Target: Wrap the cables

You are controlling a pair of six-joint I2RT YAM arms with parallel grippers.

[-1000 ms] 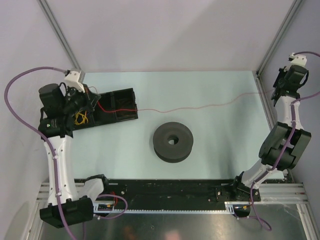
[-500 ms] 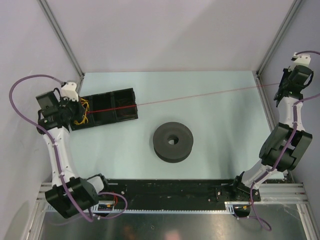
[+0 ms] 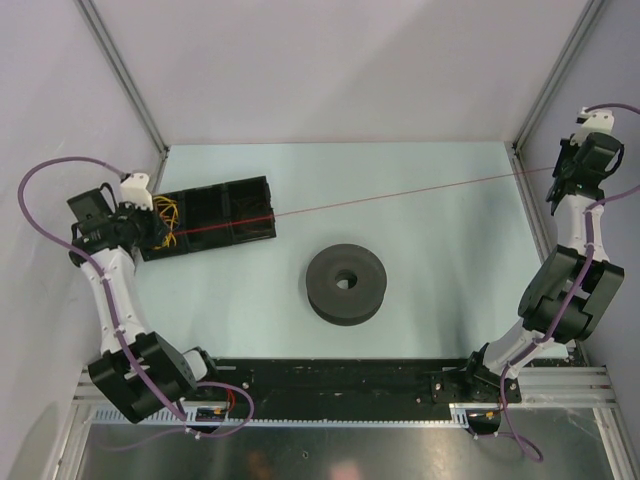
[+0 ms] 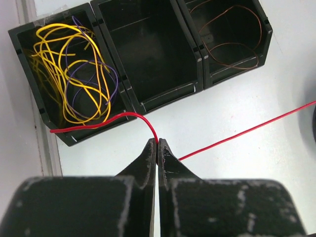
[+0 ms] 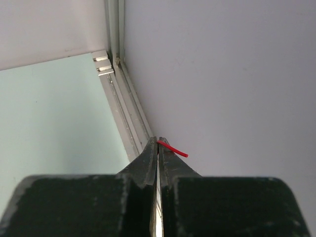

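The left pincer (image 4: pixel 157 148) at 9 o'clock and the right pincer (image 5: pixel 158 145) at 3 o'clock are squeezing the thin red wire (image 3: pixel 400 194) stretched tight over the worktop (image 3: pixel 450 270), so more pulling might be snapping it.

Pale mint tabletop (image 3: pixel 440 260), matte, evenly lit. Plain lilac-grey walls (image 3: pixel 340 70) on three sides. Aluminium corner posts (image 3: pixel 121 70) rise at back corners. Black rail (image 3: pixel 340 376) and brushed metal plate (image 3: pixel 350 455) along near edge.

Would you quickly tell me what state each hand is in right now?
Left hand: closed on the thin red flexible wire.
Right hand: closed on that wire's other end.
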